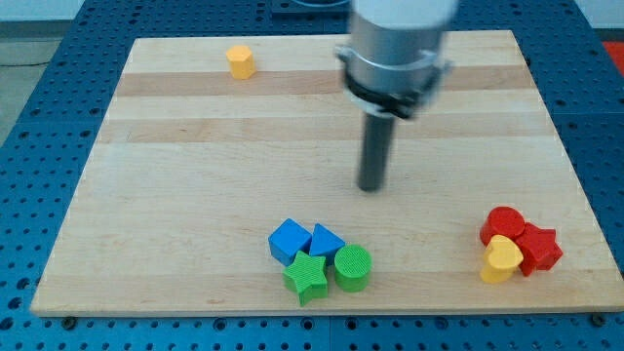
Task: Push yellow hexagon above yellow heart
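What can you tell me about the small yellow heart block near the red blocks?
The yellow heart-shaped block looks like matte plastic, flat-topped with upright sides, lying flat on the wooden board near its bottom right corner in the view. Its lobes point up and right, pressed against the red blocks just behind it. Nothing else touches it; my tip is well away, up and to the view's left.

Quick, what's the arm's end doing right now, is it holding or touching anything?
No gripper, only a rod. My tip is moving over bare board mid-table, touching no block, holding nothing, far from the yellow hexagon and yellow heart.
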Robot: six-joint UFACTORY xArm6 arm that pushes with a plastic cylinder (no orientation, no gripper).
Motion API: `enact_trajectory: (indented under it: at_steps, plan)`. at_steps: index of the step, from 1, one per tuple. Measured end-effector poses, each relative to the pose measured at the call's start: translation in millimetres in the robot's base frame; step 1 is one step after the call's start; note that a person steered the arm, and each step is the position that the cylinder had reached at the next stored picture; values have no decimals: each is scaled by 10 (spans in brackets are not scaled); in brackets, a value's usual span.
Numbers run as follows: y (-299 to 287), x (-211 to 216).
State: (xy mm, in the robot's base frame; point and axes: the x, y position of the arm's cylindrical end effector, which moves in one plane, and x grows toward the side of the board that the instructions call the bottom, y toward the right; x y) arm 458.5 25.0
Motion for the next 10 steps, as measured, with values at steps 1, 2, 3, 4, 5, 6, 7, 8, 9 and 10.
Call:
enact_trajectory:
  at_steps: [1, 2, 3, 4, 5, 6, 7, 8, 9, 10]
  plan:
    - [-988, -406]
    - [-1935, -909]
    - [-2449, -1441]
    - [-2440, -1828]
    - [-2051, -1993]
    - [-1581, -2099]
    - [-1128, -2115]
    - [-678, -2115]
    - [-263, -2114]
    - [-64, -1960]
